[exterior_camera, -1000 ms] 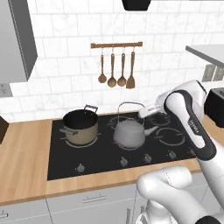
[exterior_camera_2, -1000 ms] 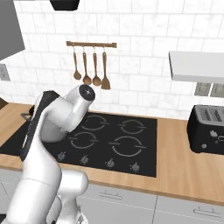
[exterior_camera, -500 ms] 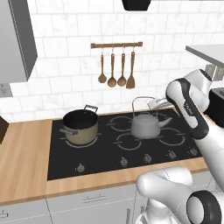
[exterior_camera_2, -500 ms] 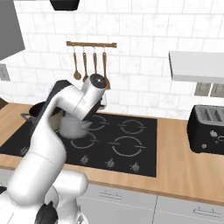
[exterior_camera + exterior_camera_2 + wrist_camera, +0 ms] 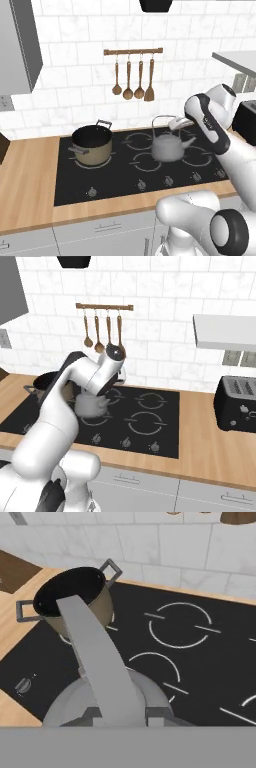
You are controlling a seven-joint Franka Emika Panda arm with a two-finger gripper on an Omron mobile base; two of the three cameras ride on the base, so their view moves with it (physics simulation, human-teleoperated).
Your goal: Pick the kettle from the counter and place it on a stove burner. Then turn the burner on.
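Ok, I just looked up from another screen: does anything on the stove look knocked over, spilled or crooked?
Nothing stands out. The kettle is upright over the cooktop, the gripper at its handle. The pot stands upright on its burner, no spill visible.

No legible text, labels, brands or numbers anywhere, not even beside the cooktop knobs (image 5: 142, 185).
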